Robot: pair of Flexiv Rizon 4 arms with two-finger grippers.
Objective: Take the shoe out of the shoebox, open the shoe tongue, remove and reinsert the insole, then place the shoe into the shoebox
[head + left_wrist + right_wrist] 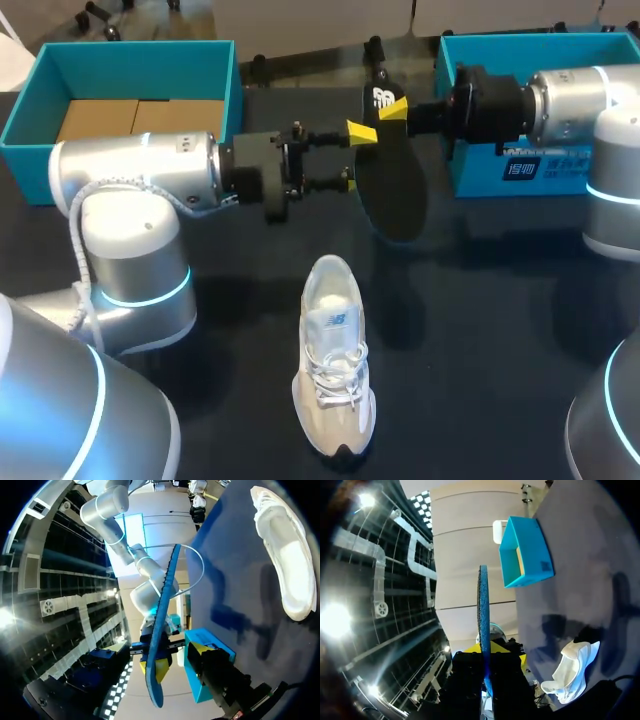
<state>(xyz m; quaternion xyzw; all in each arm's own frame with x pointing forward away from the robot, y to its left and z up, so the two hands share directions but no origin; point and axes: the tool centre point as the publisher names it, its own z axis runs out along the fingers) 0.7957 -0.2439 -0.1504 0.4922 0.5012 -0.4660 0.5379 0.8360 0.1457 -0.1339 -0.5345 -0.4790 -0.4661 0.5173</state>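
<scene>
Pale laced shoe [333, 370] is lying unboxed; my right hand [392, 108] is gripping its dark flat insole [395, 195], left hand [352, 156] open; reinserting, boxing remaining.

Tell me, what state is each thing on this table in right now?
Shoe: standing upright on the table.
Insole: out of the shoe, held up in the air.
Right gripper: shut on the insole.
Left gripper: open, at the insole's edge.
Shoebox: open, no shoe inside.
</scene>
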